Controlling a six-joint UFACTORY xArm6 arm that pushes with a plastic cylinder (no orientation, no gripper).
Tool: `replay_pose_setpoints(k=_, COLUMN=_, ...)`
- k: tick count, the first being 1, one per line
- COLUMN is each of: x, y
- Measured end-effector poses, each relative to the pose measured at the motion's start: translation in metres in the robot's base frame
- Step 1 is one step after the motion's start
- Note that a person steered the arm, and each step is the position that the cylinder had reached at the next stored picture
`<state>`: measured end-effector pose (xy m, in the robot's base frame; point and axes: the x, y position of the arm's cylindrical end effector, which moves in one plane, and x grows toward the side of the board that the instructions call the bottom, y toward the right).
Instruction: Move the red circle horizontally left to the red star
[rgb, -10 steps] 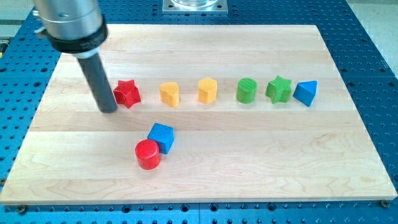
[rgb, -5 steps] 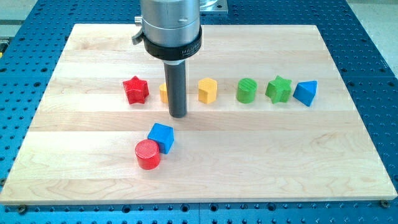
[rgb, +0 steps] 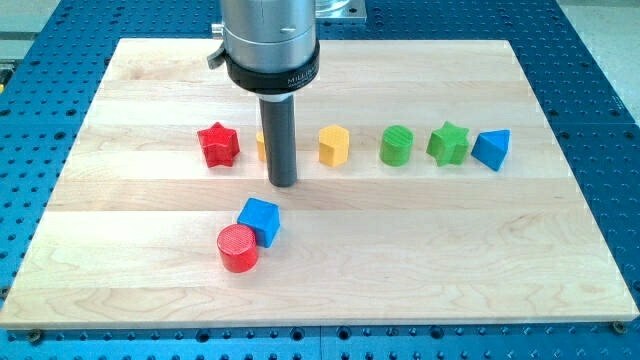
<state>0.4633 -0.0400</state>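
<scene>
The red circle (rgb: 238, 248) lies near the view's bottom, left of centre, touching the blue cube (rgb: 260, 220) at its upper right. The red star (rgb: 217, 145) sits at the left end of a row of blocks across the board's middle. My tip (rgb: 283, 183) stands just above the blue cube and right of the red star. The rod hides most of a yellow block (rgb: 260, 146) behind it. My tip is apart from the red circle and touches no block that I can see.
The row continues to the view's right: a yellow block (rgb: 334, 145), a green cylinder (rgb: 396, 145), a green star (rgb: 448, 143) and a blue triangle (rgb: 491, 149). The wooden board (rgb: 120, 290) rests on a blue perforated table.
My tip swept from just left of the red star to the right, past it, and now stands in front of the left yellow block. The red star has moved a little to the right; no other block has moved.
</scene>
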Motion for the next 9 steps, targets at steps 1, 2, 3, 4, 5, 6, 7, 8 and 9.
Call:
replay_pose_setpoints(k=1, x=0.072, y=0.021)
replay_pose_setpoints(k=2, x=0.129, y=0.032)
replay_pose_setpoints(k=3, x=0.121, y=-0.010)
replay_pose_setpoints(k=4, x=0.109, y=-0.071)
replay_pose_setpoints(k=5, x=0.063, y=-0.125)
replay_pose_setpoints(k=6, x=0.021, y=-0.134)
replay_pose_setpoints(k=7, x=-0.006, y=-0.135)
replay_pose_setpoints(k=8, x=-0.007, y=-0.135)
replay_pose_setpoints(k=9, x=-0.006, y=-0.136)
